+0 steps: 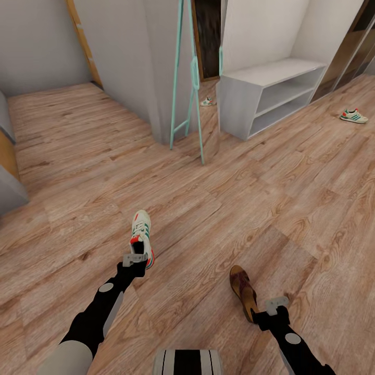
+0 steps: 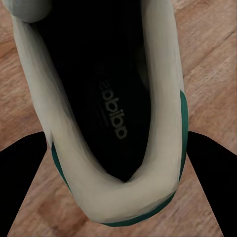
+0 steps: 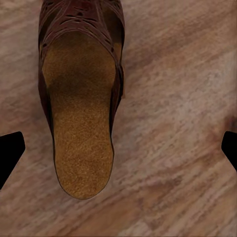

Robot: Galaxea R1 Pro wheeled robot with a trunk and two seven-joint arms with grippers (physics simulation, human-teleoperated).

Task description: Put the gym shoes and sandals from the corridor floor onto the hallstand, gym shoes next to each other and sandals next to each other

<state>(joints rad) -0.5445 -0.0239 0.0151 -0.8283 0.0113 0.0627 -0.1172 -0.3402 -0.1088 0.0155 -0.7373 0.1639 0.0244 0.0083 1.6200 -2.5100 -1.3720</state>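
A white gym shoe (image 1: pixel 141 232) with green stripes lies on the wood floor (image 1: pixel 219 198) just ahead of my left arm. My left gripper (image 1: pixel 135 259) is at its heel. In the left wrist view the two black fingers (image 2: pixel 22 182) press against both sides of the shoe's heel (image 2: pixel 148 197), so the gripper (image 2: pixel 118 140) is shut on it. A brown sandal (image 1: pixel 244 290) lies ahead of my right arm, and my right gripper (image 1: pixel 276 303) stands open by its heel. In the right wrist view the sandal (image 3: pixel 81 123) sits off to one side between the wide-apart fingers (image 3: pixel 10 153). A second gym shoe (image 1: pixel 354 115) lies far right. The grey hallstand (image 1: pixel 271 73) stands at the back.
A teal-framed standing mirror (image 1: pixel 188 78) leans between a wall corner and the hallstand, and a shoe's reflection (image 1: pixel 207 101) shows in it. Grey furniture (image 1: pixel 8 172) juts in at the left edge. A dark sliding door (image 1: pixel 349 47) lies at the far right.
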